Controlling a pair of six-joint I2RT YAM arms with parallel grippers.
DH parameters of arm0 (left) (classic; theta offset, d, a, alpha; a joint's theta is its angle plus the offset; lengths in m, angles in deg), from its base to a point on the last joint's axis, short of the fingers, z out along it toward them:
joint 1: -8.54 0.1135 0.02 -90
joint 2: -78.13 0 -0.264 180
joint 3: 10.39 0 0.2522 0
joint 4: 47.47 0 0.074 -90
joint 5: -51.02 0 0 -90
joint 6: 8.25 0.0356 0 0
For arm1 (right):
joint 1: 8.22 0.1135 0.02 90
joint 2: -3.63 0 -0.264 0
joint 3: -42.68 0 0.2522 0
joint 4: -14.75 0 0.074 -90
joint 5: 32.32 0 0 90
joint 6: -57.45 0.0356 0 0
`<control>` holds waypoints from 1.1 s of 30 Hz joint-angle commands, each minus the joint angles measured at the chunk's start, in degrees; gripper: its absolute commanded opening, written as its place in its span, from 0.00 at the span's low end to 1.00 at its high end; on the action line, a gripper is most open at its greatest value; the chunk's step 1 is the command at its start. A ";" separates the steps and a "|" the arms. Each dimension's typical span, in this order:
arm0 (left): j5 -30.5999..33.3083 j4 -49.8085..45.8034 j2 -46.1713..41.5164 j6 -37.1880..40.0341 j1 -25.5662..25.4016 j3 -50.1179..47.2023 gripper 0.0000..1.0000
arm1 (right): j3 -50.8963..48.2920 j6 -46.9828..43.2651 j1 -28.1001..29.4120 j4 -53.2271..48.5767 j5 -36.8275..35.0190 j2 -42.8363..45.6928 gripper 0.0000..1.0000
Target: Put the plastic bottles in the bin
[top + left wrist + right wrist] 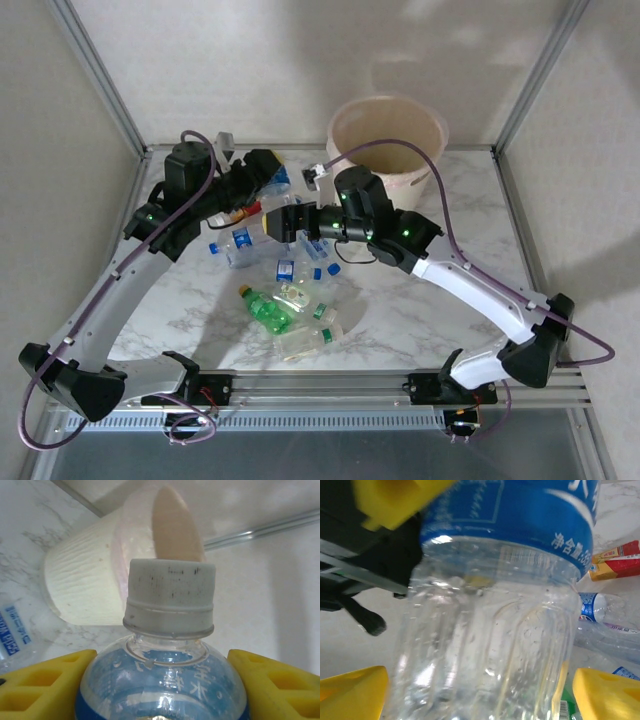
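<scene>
A clear plastic bottle (167, 680) with a blue label and a white cap (170, 597) is held off the table, my left gripper (162, 656) shut on its shoulder. In the top view this bottle (279, 183) sits in the left gripper (268, 192), left of the bin (388, 135). My right gripper (480, 680) is open, its yellow fingers (355, 695) standing either side of the bottle's clear lower body (485, 630) with small gaps. The cream bin (85, 590) lies beyond the cap. Several more bottles lie mid-table, among them a green one (268, 312).
A red and orange packet (615, 565) and a blue-labelled bottle (592, 605) lie on the marble table (420, 320) under the arms. Metal frame posts (100, 75) and walls close in the back and sides. Bare marble lies at the right.
</scene>
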 commanded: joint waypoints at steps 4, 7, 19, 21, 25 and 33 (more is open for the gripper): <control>-2.81 4.97 -0.50 -0.96 -1.11 1.20 0.60 | 2.28 0.88 0.33 0.81 -0.31 -0.81 0.84; -2.74 4.96 -0.47 -0.81 -1.11 0.78 0.60 | 2.21 0.92 0.31 0.96 -0.97 -0.57 0.77; -0.97 4.38 0.25 0.56 -1.20 1.12 0.99 | 3.06 0.79 0.33 -0.37 -4.22 0.48 0.59; 0.15 3.36 0.01 1.80 -1.14 2.29 0.99 | 3.75 0.67 0.28 -1.86 -6.09 0.60 0.58; 4.21 1.27 -0.86 4.43 -1.02 5.53 1.00 | 6.31 -0.31 0.09 -6.56 -12.79 0.97 0.58; 14.07 -3.35 -2.84 10.22 -0.67 6.83 0.99 | 15.74 -1.23 -8.17 -16.17 -24.17 1.44 0.58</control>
